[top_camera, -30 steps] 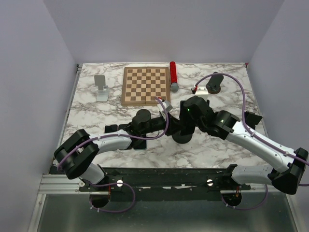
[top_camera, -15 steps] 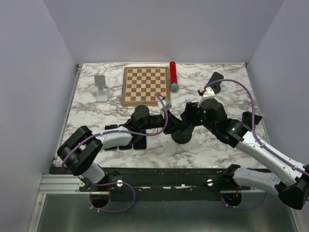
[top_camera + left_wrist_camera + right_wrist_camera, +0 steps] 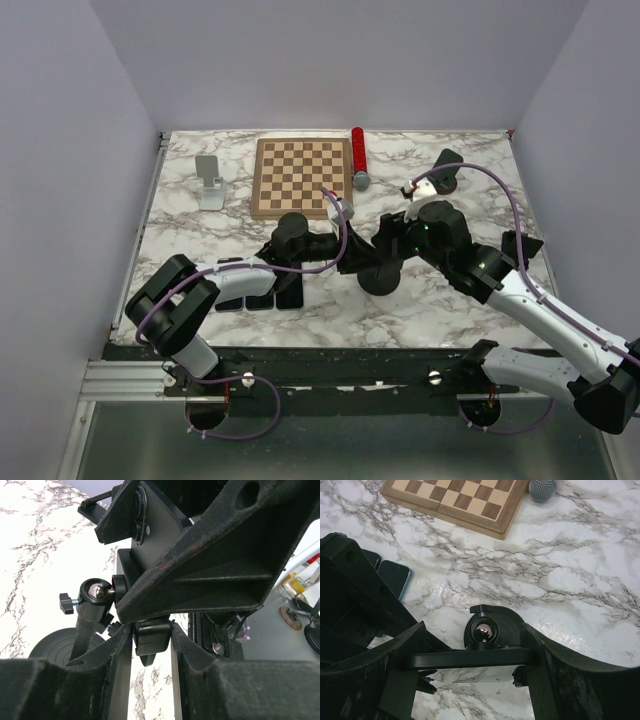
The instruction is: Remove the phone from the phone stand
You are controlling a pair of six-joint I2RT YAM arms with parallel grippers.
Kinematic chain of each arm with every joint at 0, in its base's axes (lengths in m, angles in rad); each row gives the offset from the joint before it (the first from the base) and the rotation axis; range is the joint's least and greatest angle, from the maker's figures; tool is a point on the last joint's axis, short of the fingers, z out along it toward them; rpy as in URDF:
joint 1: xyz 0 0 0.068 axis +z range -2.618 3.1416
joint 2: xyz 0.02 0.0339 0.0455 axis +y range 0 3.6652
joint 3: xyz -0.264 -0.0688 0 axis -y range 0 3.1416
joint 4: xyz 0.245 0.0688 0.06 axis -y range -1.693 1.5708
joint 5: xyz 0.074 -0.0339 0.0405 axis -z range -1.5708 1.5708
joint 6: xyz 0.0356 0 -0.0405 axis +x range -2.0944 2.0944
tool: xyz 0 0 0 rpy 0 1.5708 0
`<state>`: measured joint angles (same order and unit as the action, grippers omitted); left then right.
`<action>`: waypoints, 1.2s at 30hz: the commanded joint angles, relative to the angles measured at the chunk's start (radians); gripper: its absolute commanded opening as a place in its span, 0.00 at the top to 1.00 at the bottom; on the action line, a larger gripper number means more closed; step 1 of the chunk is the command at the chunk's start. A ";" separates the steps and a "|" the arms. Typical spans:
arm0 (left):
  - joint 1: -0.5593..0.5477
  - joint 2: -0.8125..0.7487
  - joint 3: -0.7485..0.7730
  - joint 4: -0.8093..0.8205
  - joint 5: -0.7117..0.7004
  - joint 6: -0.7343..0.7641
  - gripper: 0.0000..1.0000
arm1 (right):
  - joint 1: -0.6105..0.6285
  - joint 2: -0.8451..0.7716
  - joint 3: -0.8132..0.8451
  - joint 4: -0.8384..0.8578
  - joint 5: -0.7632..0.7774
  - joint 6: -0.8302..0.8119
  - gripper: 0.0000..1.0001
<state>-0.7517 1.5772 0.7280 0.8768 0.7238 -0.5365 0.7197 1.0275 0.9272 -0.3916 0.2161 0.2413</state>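
Observation:
The black phone stand [image 3: 378, 282] rests on its round base mid-table, with both arms meeting over it. In the right wrist view the phone [image 3: 470, 658] shows edge-on as a thin black slab in front of the stand's shiny ball joint [image 3: 482, 632]. My right gripper [image 3: 472, 652] is shut on the slab's two ends. In the left wrist view my left gripper [image 3: 151, 636] is shut on the small black bottom clip [image 3: 150, 639] of the stand's cradle. Beside it are the pole and ball joint [image 3: 95, 591]. The phone's face is hidden.
A wooden chessboard [image 3: 300, 176] lies at the back, with a red microphone [image 3: 358, 155] to its right. A silver phone stand [image 3: 210, 180] is back left, another black stand [image 3: 446, 170] back right. Several dark phones [image 3: 262, 296] lie flat under the left arm.
The right wrist has swung to the right and turned while its fingers stayed at the stand. The left forearm has slid a little farther in. Both grips stay closed.

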 commanded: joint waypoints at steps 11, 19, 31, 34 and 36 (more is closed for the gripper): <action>0.045 0.045 -0.038 -0.073 0.059 -0.046 1.00 | -0.011 -0.063 -0.033 -0.021 -0.283 -0.121 0.99; 0.045 0.019 -0.061 -0.028 0.072 -0.061 1.00 | -0.012 -0.101 -0.043 0.026 -0.403 -0.087 0.99; 0.045 -0.019 -0.097 -0.016 0.022 -0.125 0.85 | -0.010 -0.129 -0.048 0.095 -0.460 0.030 0.99; 0.046 -0.056 -0.119 -0.035 -0.010 -0.114 0.82 | -0.010 -0.130 -0.011 0.076 -0.446 0.068 0.99; 0.046 -0.105 -0.140 -0.062 -0.040 -0.101 0.76 | -0.011 -0.130 0.023 0.047 -0.436 0.091 0.99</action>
<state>-0.7048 1.5646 0.6289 0.8555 0.7498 -0.6483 0.7071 0.9134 0.8669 -0.3557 -0.1951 0.2646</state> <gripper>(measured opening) 0.185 0.794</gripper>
